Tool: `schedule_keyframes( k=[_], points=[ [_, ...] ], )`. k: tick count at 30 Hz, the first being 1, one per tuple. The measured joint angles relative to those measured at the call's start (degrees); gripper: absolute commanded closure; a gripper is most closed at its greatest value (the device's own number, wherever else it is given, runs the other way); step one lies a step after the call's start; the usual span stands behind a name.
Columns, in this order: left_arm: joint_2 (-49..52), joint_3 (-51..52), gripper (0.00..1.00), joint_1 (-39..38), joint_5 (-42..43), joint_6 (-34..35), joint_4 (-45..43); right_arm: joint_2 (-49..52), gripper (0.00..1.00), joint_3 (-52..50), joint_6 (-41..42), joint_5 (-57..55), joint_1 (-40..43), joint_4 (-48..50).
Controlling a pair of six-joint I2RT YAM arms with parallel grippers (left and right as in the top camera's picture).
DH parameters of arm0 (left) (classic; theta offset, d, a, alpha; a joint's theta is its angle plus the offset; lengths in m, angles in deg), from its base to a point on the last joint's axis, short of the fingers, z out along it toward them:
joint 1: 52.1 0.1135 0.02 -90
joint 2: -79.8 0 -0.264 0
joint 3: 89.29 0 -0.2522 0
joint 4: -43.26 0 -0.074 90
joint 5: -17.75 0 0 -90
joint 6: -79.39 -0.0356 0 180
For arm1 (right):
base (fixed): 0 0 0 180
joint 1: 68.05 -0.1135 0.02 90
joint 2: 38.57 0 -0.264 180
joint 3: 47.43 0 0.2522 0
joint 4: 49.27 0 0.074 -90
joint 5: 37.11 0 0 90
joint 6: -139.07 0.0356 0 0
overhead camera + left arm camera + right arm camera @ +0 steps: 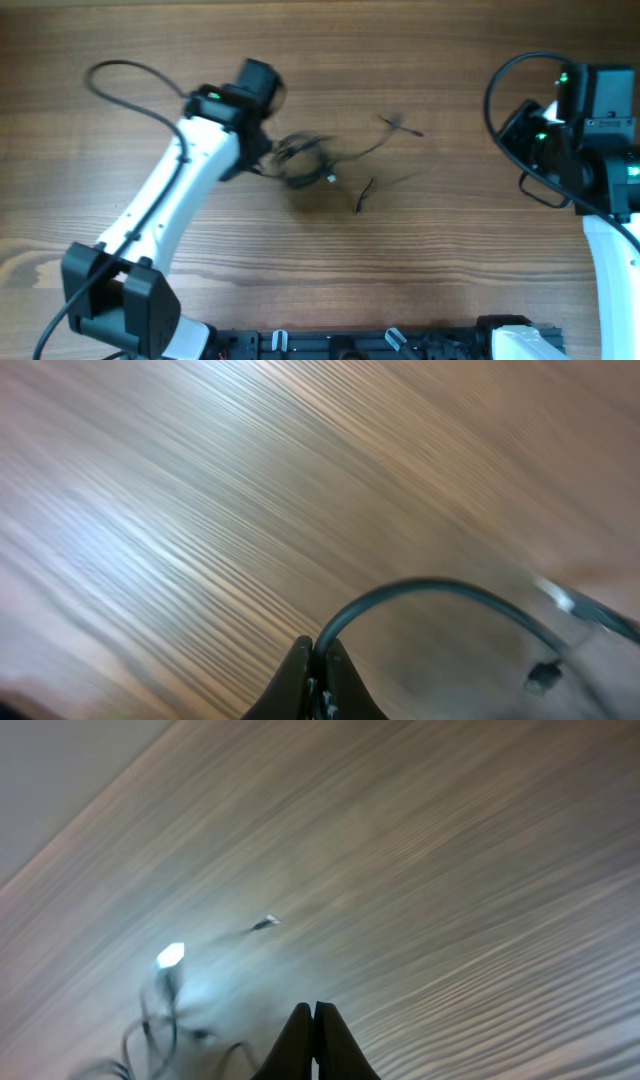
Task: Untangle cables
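Observation:
The cables [305,160] are thin black cords bunched in a loose knot at the table's middle. Strands trail right to a plug end [400,124] and a short end [364,195]. My left gripper [264,150] sits at the knot's left edge. In the left wrist view it [318,655] is shut on one cord [430,588] that arcs up and to the right, with a small plug [543,678] beside it. My right gripper [313,1012] is shut and empty, well right of the cables [160,1010]. A plug end [265,923] lies apart from them.
The right arm [590,130] stands at the table's right edge with its thick black cable looping [500,90] beside it. The left arm's thick cable [125,80] curves at the far left. The arm bases line the front edge [380,345].

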Motion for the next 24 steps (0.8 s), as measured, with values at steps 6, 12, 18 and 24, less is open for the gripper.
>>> schedule_keyframes(
  k=[6, 12, 18, 24],
  points=[
    [0.0, 0.0, 0.96, 10.6, -5.0, 0.4, 0.7, 0.1, 0.95, 0.3, 0.0, -6.1, 0.8, 0.0],
    [0.0, 0.0, 0.96, 14.2, -2.0, 0.1, 0.2, 1.0, 0.77, 0.3, -0.3, -4.3, 0.8, 0.1],
    [0.0, 0.0, 0.96, 12.8, 15.8, -8.1, -7.7, 4.6, 0.44, 0.5, -5.0, 7.1, 0.8, 1.9],
    [0.0, 0.0, 0.96, 6.8, 35.0, -12.2, -16.2, 12.2, 0.27, 0.6, -13.7, 23.5, 0.3, 1.7]
  ],
)
